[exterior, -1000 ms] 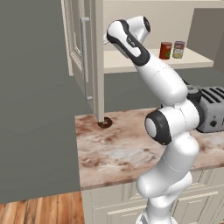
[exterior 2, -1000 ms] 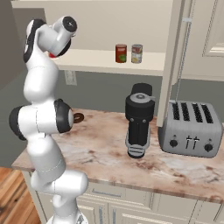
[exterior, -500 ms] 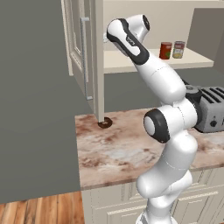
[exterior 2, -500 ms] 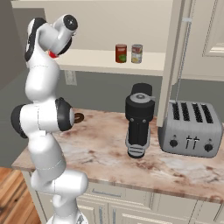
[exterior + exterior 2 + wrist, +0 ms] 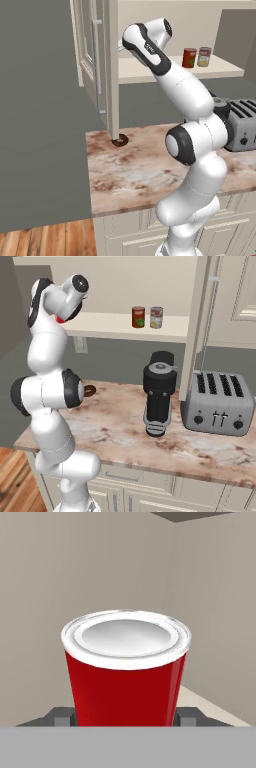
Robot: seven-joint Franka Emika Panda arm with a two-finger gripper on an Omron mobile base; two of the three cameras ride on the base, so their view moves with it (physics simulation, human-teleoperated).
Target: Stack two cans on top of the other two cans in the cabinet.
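Observation:
A red can (image 5: 125, 672) with a silver lid stands upright between my fingertips (image 5: 62, 716), and my gripper (image 5: 125, 717) is shut on its lower part. Behind it is the cabinet's beige inner wall. The hand is raised at the left end of the cabinet shelf (image 5: 150, 75), and a bit of the held can's red (image 5: 61, 319) peeps out behind the arm. Two more cans stand side by side further right on the shelf (image 5: 110, 326): a red one (image 5: 189, 57) (image 5: 138, 316) and a pale one (image 5: 204, 56) (image 5: 156, 317). The fourth can is out of view.
The cabinet door (image 5: 90, 60) stands open on the left with its bar handle (image 5: 96, 65). On the marble counter (image 5: 115, 426) below are a black grinder-like appliance (image 5: 160, 391), a silver toaster (image 5: 220, 403) and a small brown ring (image 5: 120, 141).

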